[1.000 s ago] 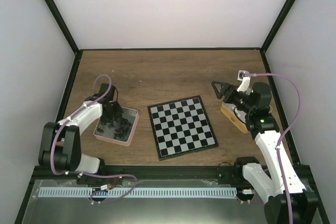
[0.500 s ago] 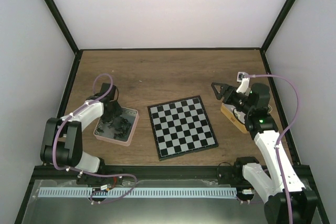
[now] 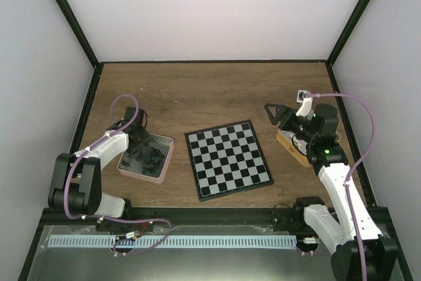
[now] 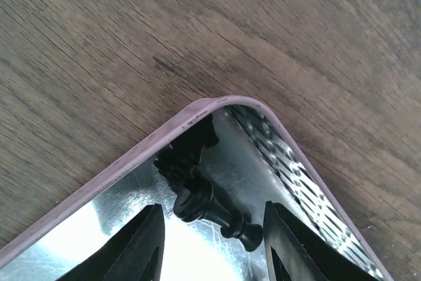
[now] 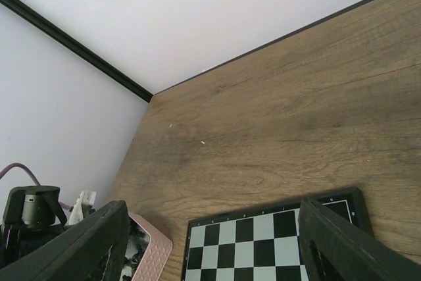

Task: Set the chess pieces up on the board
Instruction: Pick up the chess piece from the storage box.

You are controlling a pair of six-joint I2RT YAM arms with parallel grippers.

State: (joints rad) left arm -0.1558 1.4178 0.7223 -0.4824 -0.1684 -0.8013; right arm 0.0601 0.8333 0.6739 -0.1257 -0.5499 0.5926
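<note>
The board of black and pale grey checks lies at mid table with no pieces on it; its far edge shows in the right wrist view. Black chess pieces lie in the pink-rimmed tray to its left. My left gripper is open, low inside the tray's far left corner. In the left wrist view a black piece lies on its side between the open fingers. My right gripper is open and empty in the air right of the board. Whitish pieces are hidden.
A tan tin sits under the right arm, right of the board. Bare wooden table stretches behind the board to the white walls. The tray's pink rim curves just beyond the left fingers.
The left gripper has shifted slightly toward the tray's far left corner. The right arm has barely moved.
</note>
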